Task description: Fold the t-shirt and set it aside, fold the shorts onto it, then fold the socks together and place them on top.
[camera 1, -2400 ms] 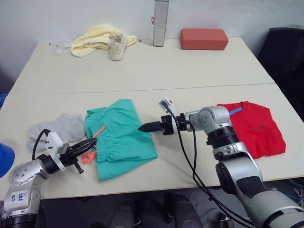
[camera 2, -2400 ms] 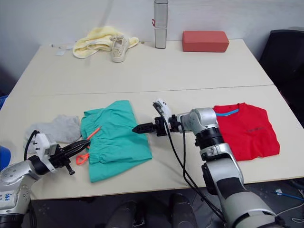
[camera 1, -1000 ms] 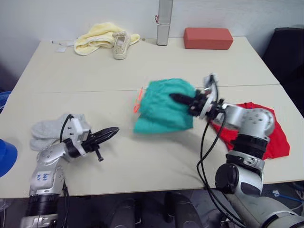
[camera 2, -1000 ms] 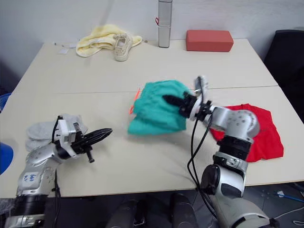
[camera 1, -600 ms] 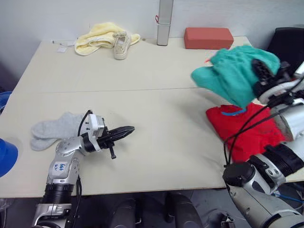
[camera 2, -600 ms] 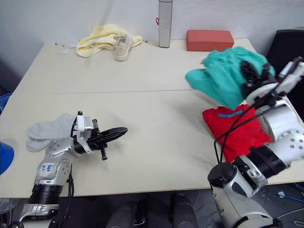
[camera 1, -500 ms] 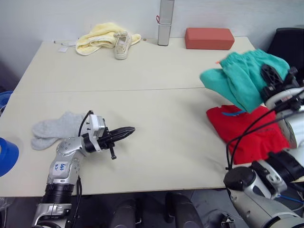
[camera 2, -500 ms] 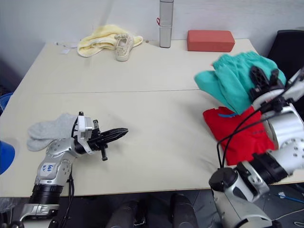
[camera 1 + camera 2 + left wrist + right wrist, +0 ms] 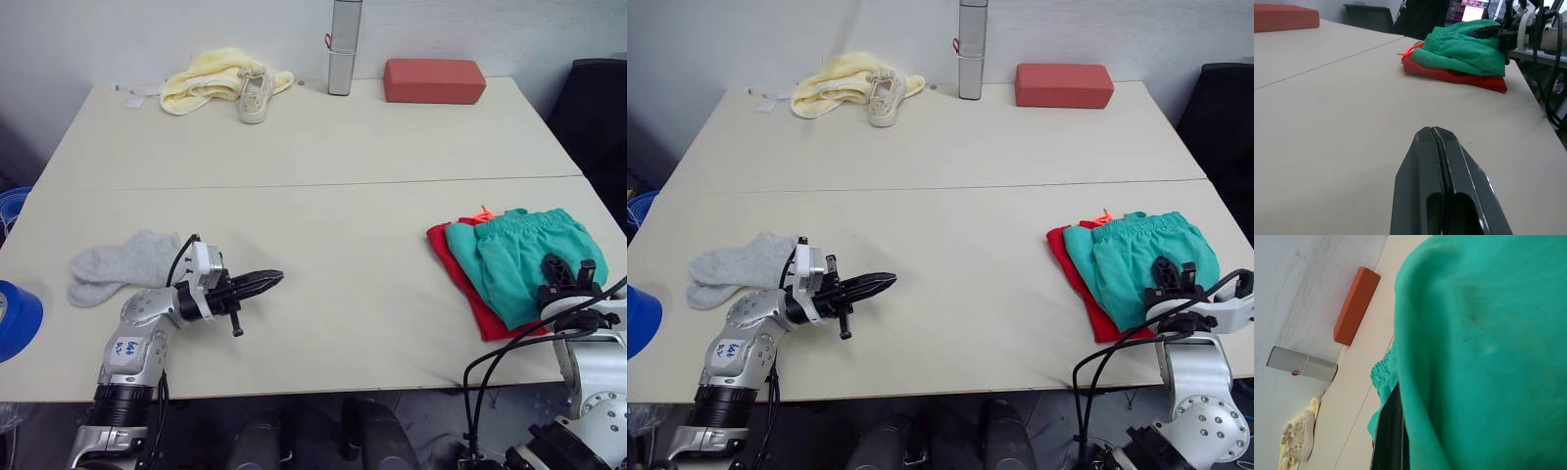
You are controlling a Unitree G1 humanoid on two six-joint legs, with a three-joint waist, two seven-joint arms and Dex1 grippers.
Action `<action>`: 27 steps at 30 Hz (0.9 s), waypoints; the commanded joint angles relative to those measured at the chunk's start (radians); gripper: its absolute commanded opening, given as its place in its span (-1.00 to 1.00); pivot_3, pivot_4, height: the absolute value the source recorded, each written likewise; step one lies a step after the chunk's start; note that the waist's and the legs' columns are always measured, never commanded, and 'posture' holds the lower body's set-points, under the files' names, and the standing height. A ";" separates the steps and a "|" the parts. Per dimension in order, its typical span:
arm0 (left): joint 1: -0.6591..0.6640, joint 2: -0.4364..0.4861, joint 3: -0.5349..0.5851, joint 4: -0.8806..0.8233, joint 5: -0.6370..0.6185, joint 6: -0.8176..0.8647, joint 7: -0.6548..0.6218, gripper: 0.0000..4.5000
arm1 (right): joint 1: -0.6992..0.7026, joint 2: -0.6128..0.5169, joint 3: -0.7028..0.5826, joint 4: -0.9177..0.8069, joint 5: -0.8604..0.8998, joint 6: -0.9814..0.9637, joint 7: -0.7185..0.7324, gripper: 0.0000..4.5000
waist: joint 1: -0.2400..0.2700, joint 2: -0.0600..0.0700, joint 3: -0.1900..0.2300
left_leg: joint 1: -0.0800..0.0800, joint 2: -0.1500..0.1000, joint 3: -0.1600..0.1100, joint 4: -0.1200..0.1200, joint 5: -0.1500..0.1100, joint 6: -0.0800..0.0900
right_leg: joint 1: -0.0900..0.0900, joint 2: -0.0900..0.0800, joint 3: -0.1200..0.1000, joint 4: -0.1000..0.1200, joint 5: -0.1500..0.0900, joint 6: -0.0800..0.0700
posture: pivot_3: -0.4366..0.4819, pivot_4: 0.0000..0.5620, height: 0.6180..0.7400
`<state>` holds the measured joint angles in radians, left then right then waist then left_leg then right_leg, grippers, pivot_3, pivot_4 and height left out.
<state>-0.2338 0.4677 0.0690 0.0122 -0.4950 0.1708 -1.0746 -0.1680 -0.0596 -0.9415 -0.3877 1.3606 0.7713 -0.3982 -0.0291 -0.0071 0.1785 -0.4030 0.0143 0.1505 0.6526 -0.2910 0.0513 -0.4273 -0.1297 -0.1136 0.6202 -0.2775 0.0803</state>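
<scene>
Socks (image 9: 122, 264) next: light, limp knit, they'll flop, so pinch both at the stacked cuffs. Pale grey pair, overlapped, near left on the worktop (image 9: 333, 147). My left hand (image 9: 265, 283) just right of them, fingers pressed together, empty. Teal shorts (image 9: 524, 259) folded on red t-shirt (image 9: 453, 269), near right. My right hand (image 9: 1171, 269) on the shorts, grip unclear.

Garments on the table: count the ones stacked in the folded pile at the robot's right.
2: the teal shorts lie on top of the red t-shirt, whose edge shows beneath. Anything under them would be hidden.
</scene>
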 commanded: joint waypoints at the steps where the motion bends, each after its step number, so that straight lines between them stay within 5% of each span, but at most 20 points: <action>1: -0.009 0.006 0.012 -0.032 -0.019 -0.002 0.000 -1.00 | 0.047 -0.047 0.046 0.008 0.079 -0.016 -0.047 -0.99 | 0.002 0.000 0.000 | 0.000 0.000 0.000 0.000 0.000 0.000 | 0.000 0.000 0.000 0.000 0.000 0.000 | -0.05 -0.47 1.00; 6: -0.028 0.005 0.012 -0.014 -0.015 -0.007 -0.005 -1.00 | 0.089 -0.065 0.117 0.018 0.185 -0.066 -0.139 -0.99 | 0.001 0.000 0.000 | 0.000 0.000 0.000 0.000 0.000 0.000 | 0.000 0.000 0.000 -0.001 0.000 0.000 | -0.05 -0.47 1.00; 9: -0.031 0.004 0.012 -0.009 -0.014 -0.011 -0.006 -1.00 | 0.114 -0.100 0.151 0.014 0.294 -0.074 -0.176 -0.70 | 0.001 0.000 0.000 | 0.000 0.000 0.000 0.000 0.000 0.000 | 0.000 0.000 0.000 -0.001 0.000 0.000 | -0.05 -0.47 1.00; 20: -0.043 -0.009 -0.004 0.010 0.000 -0.027 -0.005 -1.00 | 0.367 -0.416 0.105 -0.056 0.449 -0.114 -0.263 0.96 | 0.017 0.000 0.000 | 0.000 0.000 -0.001 0.000 0.000 0.001 | 0.001 -0.001 0.000 -0.003 0.000 0.000 | -0.05 -0.47 1.00; 27: -0.061 -0.017 -0.010 0.020 0.010 -0.032 -0.001 -1.00 | 0.686 -0.593 -0.032 0.006 0.314 -0.029 0.056 0.98 | 0.032 0.000 0.000 | 0.000 0.000 -0.001 0.001 -0.003 0.006 | 0.002 0.000 0.000 -0.004 0.000 0.001 | -0.05 -0.47 1.00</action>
<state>-0.2782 0.4505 0.0583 0.0486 -0.4845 0.1525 -1.0754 0.5014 -0.6360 -0.9293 -0.3813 1.7161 0.7344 -0.4291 0.0031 -0.0074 0.1785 -0.4027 0.0143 0.1493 0.6531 -0.2944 0.0584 -0.4248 -0.1291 -0.1135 0.6155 -0.2769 0.0815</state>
